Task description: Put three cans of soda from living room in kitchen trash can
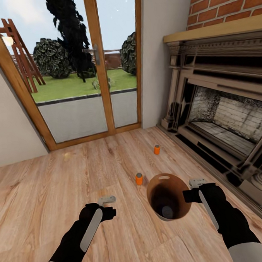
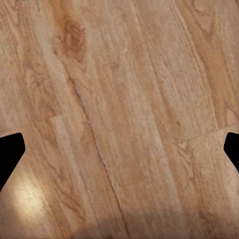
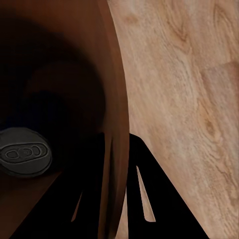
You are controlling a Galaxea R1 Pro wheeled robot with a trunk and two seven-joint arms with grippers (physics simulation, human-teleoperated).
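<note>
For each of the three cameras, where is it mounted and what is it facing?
Head view: on the head, looking down at plank floor, both arms, the left gripper, the right gripper on the bin, two orange cans.
Left wrist view: faces bare floor, black fingertips at the edges.
Right wrist view: its fingers straddle the bin wall.
Head and right wrist views share the grey-topped can inside.

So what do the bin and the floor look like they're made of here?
The trash can looks like copper-toned metal or plastic: smooth brown wall, thin rim, dull sheen; the render leaves it open. The floor looks like light wood planks with a satin finish: grain, knots and plank seams show in the left wrist view.
</note>
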